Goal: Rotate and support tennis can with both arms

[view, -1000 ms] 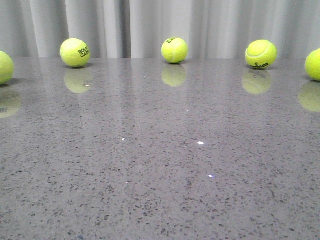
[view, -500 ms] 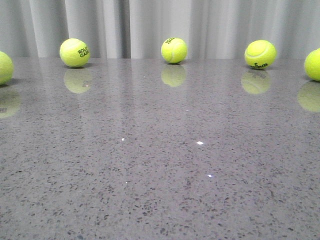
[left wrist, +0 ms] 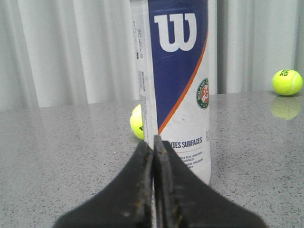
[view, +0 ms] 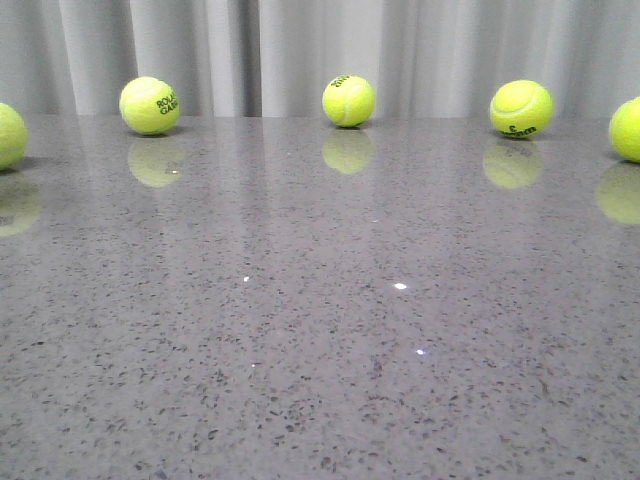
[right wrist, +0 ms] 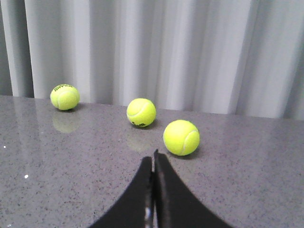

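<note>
Upright on my grey table (left wrist: 57, 156), long axis vertical, the tennis can (left wrist: 176, 85) stands just beyond my left gripper (left wrist: 153, 147), whose jaws are pressed together, empty. Ahead of my right gripper (right wrist: 154, 161), likewise clenched, lie three tennis balls (right wrist: 181, 137).

Polished speckled grey stone counter (view: 320, 330), glossy enough to mirror the fuzzy felt tennis balls (view: 349, 100). Tennis can (left wrist: 176, 85) wears a smooth, slightly shiny printed label. Matt black end effector (left wrist: 153, 147) fingers. Soft pleated cloth curtain (view: 320, 50) behind.
</note>
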You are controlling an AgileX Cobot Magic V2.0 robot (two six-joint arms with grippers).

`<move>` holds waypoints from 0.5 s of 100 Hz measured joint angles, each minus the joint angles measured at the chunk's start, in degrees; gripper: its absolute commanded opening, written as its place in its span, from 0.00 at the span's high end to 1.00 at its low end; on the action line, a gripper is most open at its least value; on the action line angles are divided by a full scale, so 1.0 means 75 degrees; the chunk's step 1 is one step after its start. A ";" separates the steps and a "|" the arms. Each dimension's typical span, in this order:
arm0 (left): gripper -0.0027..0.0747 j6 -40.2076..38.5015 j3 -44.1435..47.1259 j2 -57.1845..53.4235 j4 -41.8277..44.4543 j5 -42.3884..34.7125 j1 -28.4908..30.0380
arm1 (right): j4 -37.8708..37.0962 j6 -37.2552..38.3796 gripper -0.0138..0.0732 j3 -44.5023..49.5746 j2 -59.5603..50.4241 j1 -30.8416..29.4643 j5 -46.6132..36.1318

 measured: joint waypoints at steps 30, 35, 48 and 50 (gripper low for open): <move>0.99 0.0000 0.0000 0.0000 -0.0011 0.0000 0.0000 | -0.0180 0.0304 0.92 0.1299 -0.1238 0.0000 0.0046; 0.99 0.0000 0.0000 0.0000 -0.0011 0.0000 0.0000 | -0.0180 0.0316 0.92 0.1408 -0.1251 0.0000 0.0046; 0.99 0.0000 0.0000 0.0000 -0.0011 0.0000 0.0000 | -0.0196 0.0320 0.92 0.1582 -0.1251 0.0000 -0.0015; 0.99 0.0000 0.0000 0.0000 -0.0011 0.0000 0.0000 | -0.0196 0.0320 0.92 0.1589 -0.1251 0.0000 -0.0065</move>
